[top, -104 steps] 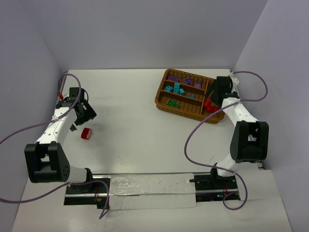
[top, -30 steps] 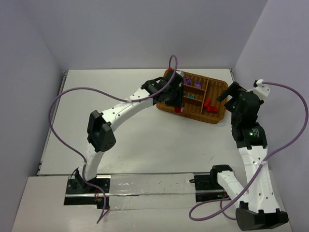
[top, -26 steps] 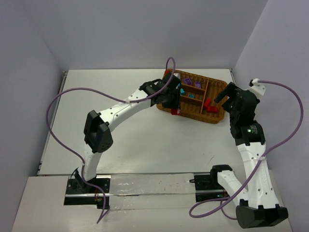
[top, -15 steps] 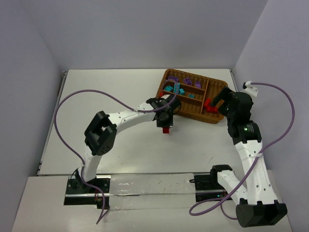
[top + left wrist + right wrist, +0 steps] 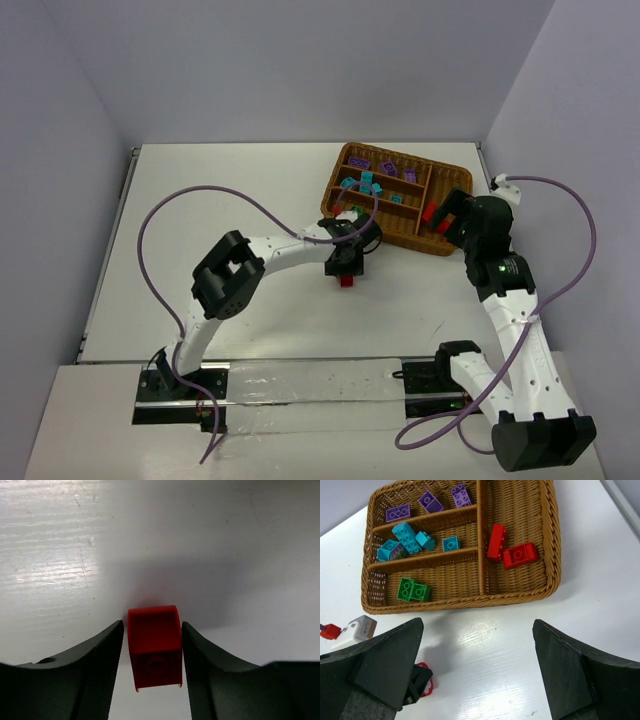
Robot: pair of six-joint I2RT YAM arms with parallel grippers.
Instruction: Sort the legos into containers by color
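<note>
Left end effector (image 5: 152,627) has just slackened. Its jaws stand slightly parted around the small red plastic brick (image 5: 154,652), with a sliver of white desk (image 5: 225,555) showing on each side; half a second ago it was carrying the brick pinched. The brick now rests on the desk just in front of the brown woven wicker tray (image 5: 551,555), not in it. This looks like a drop-off, probably for the other arm.

Right end effector (image 5: 480,680) hovers spread wide and empty near the tray's right near corner. Until the left arm clears, it covers the brick. Beyond the tray's near wall, two red bricks (image 5: 520,555) lie in the wider section. A green brick (image 5: 413,590), teal bricks (image 5: 407,536) and purple bricks (image 5: 430,501) fill the long slots, nearest to farthest.
</note>
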